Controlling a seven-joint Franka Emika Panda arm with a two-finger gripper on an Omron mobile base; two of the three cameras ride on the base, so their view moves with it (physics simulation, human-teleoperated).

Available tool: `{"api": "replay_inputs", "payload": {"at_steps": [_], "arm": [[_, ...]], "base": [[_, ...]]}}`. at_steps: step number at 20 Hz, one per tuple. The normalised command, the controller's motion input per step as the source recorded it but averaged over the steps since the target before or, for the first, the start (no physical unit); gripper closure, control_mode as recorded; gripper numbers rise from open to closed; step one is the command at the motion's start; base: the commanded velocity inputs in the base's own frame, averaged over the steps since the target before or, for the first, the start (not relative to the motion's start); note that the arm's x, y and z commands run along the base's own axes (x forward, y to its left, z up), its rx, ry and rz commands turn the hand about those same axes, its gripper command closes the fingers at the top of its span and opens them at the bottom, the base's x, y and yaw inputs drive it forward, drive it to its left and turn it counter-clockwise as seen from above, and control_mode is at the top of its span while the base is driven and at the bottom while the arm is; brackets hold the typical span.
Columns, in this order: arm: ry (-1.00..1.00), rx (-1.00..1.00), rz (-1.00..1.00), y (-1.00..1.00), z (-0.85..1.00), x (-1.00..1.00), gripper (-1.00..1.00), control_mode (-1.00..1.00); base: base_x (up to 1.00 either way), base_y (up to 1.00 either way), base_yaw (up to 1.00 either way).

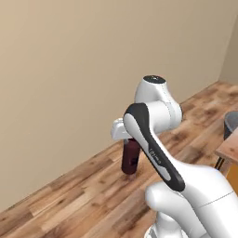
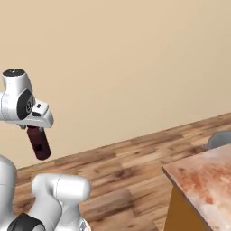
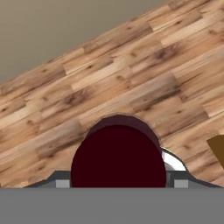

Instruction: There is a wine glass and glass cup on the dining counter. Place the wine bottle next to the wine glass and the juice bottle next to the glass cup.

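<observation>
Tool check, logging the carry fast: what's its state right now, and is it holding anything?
Tool: closed on the juice bottle, which hangs beneath it above the wooden floor.

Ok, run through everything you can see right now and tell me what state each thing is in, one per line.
juice bottle: held in the air above the wood floor, hanging below the hand, roughly upright, cap on.
gripper: shut on the juice bottle near its top, carrying it.
dining counter: one corner showing at the right, the juice bottle not yet on it.
</observation>
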Motion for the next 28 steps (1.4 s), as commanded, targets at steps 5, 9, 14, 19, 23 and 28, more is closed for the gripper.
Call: {"api": "replay_inputs", "payload": {"at_steps": [5,9,14,19,23,28], "arm": [[0.0,0.0,0.0,0.0,0.0,0.0,1.0,1.0],[0.0,0.0,0.0,0.0,0.0,0.0,1.0,1.0],[0.0,0.0,0.0,0.0,0.0,0.0,1.0,1.0],[0.0,0.0,0.0,0.0,0.0,0.0,1.0,1.0],[0.0,0.0,0.0,0.0,0.0,0.0,1.0,1.0],[0.0,0.0,0.0,0.0,0.0,0.0,1.0,1.0]], "base": [[0.76,0.34,-0.41],[0.69,0.33,-0.49],[0.64,0.27,-0.52],[0.63,0.17,-0.48],[0.64,0.11,-0.44],[0.71,0.08,-0.34]]}}
